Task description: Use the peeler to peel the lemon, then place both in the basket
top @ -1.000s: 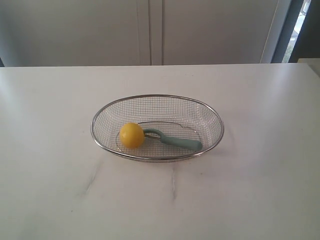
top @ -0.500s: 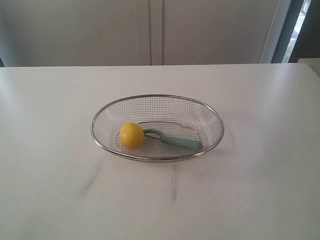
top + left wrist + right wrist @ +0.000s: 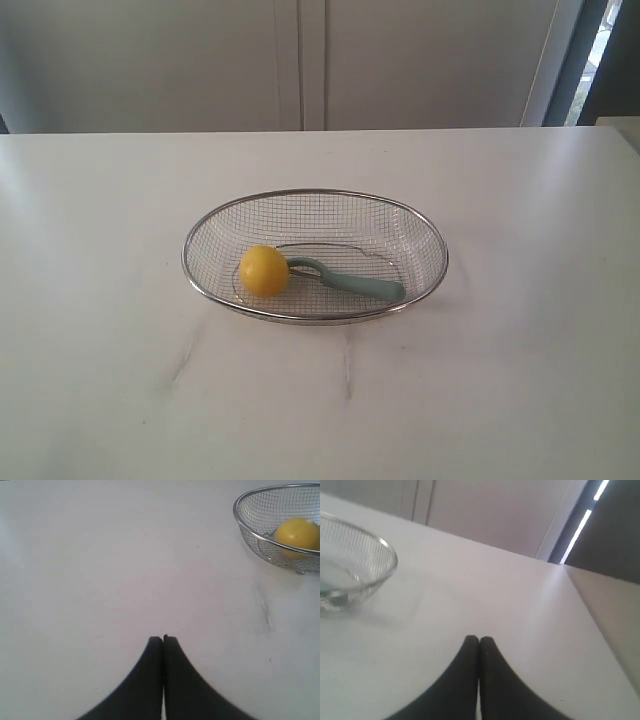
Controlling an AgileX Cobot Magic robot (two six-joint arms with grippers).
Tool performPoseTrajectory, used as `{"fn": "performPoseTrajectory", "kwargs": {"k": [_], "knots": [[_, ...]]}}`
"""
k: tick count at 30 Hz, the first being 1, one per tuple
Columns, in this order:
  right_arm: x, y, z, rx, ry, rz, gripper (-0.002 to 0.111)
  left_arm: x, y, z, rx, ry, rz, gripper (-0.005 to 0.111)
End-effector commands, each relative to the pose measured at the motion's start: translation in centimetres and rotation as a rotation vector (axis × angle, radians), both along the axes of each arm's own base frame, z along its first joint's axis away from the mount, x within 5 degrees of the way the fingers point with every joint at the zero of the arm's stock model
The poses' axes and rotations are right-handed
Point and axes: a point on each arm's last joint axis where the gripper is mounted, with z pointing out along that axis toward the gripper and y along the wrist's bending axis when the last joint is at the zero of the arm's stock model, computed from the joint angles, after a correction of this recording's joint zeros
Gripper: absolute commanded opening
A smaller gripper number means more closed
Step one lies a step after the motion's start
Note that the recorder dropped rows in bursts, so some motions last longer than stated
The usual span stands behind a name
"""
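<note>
- Closest in, the left gripper [image 3: 163, 639] and right gripper [image 3: 479, 639] are each seen clenched over the white table [image 3: 500, 380], fingers pressed together, nothing held
- Both grippers are shown by the wrist views only
- Further on, the basket [image 3: 315, 192] is set mid-table, the lemon [image 3: 264, 270] lying inside at its left end
- The peeler [image 3: 360, 284] is inside too, head touching the lemon; it's made out clearly in the exterior view only
- Lemon and mesh are caught from the left wrist, just the basket's end from the right
- Pale cabinet doors [image 3: 300, 60] are seen at the back
</note>
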Motion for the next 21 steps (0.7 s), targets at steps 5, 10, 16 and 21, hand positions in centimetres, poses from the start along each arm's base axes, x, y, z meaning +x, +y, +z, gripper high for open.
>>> {"fn": "performPoseTrajectory", "kwargs": {"k": [5,10,16,21], "knots": [[0.0,-0.27,0.0,0.274,-0.007,-0.077,0.0,-0.01,-0.02,-0.13,-0.009,0.0,0.002,0.0],[-0.11,-0.22,-0.57,0.172,0.055,-0.06,0.0,-0.01,-0.02,-0.13,-0.009,0.0,0.002,0.0],[-0.11,-0.16,-0.56,-0.021,0.049,-0.014,0.0,-0.01,-0.02,-0.13,-0.009,0.0,0.002,0.0],[-0.11,-0.04,-0.55,0.085,0.051,-0.022,0.0,-0.01,-0.02,-0.13,-0.009,0.0,0.002,0.0]]}}
